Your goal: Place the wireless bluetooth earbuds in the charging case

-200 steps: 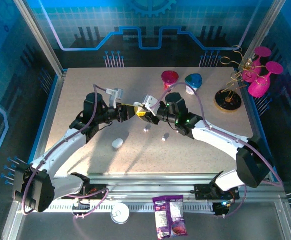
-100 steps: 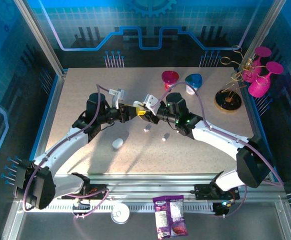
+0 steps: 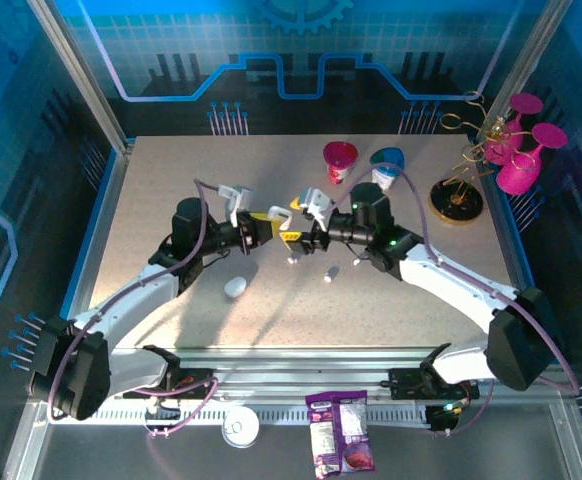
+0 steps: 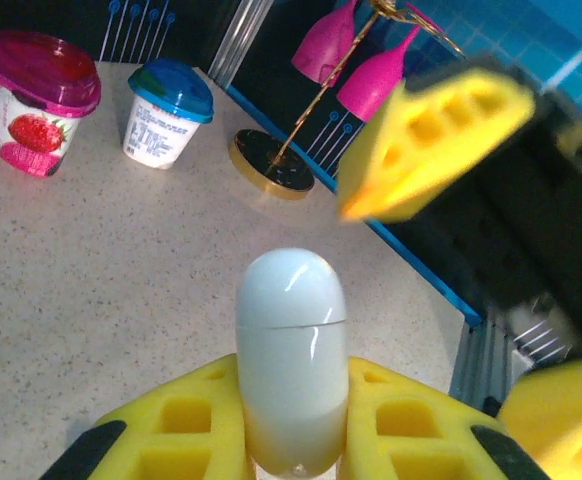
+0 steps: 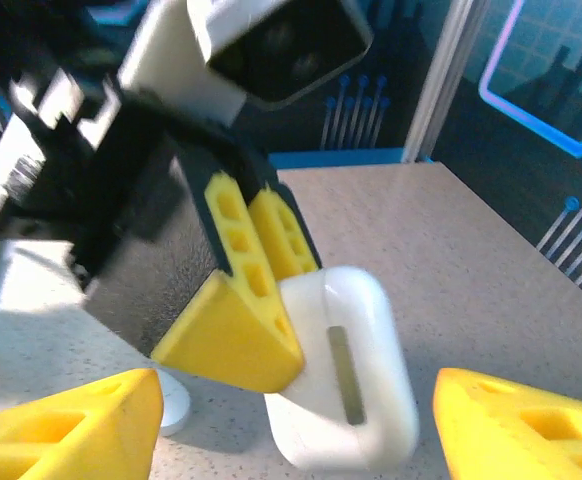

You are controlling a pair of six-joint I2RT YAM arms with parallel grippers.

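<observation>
A white, pebble-shaped plastic charging case (image 4: 291, 340) is clamped by its lower half between the yellow fingers of the left pincer (image 4: 291, 440). It is held clear of the speckled beige surface (image 3: 161, 190) with its rounded end pointing outward. A seam is seen across its middle, and the lid is judged to be closed. The right pincer (image 5: 301, 445) is set just in front of the case with its yellow fingers wide apart, one on either side. Neither finger touches the case, and nothing is gripped.

Two of the tiny white stick-like plastic earbuds (image 3: 293, 259) are seen lying on the surface just below the two pincers, a little apart from each other. A second white pebble-shaped case (image 3: 234, 287) lies near them to the left.

The charging case is judged to be light, rigid and glossy, so it could twist or slide if it is pushed off-centre. It is best held across its broad faces below the seam, so that the lid is left free to be opened, which is probably needed first. The earbuds are judged to be very light, hard and smooth, and easily flicked or rolled away. Each should be taken across its stem with a gentle closure, the bulb end being left free for lowering into its well.
</observation>
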